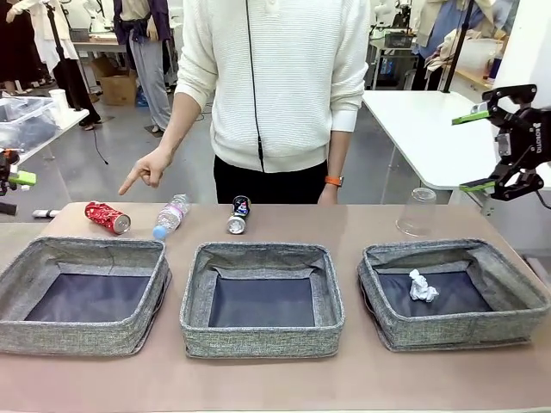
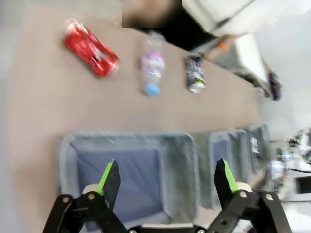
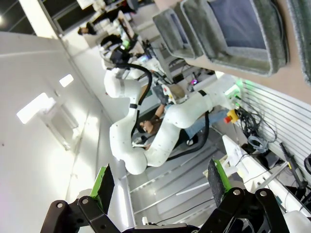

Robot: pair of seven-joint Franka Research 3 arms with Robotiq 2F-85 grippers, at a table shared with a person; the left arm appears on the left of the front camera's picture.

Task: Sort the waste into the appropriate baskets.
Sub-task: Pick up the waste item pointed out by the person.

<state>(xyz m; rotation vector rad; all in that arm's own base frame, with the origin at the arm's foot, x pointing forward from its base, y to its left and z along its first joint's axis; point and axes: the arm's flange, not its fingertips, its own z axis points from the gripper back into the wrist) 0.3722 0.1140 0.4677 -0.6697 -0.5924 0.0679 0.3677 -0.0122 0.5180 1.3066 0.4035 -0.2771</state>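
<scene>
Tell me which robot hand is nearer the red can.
Left. The left hand hovers open by the table's left end, the same end as the red can. The right hand hangs open, raised beyond the opposite end.

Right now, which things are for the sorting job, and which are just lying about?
For the job: red can, blue-capped bottle, dark can, clear cup, paper ball, left basket, middle basket, right basket.

Just lying about: cardboard box on the floor, white side table, clear plastic tubs.
</scene>
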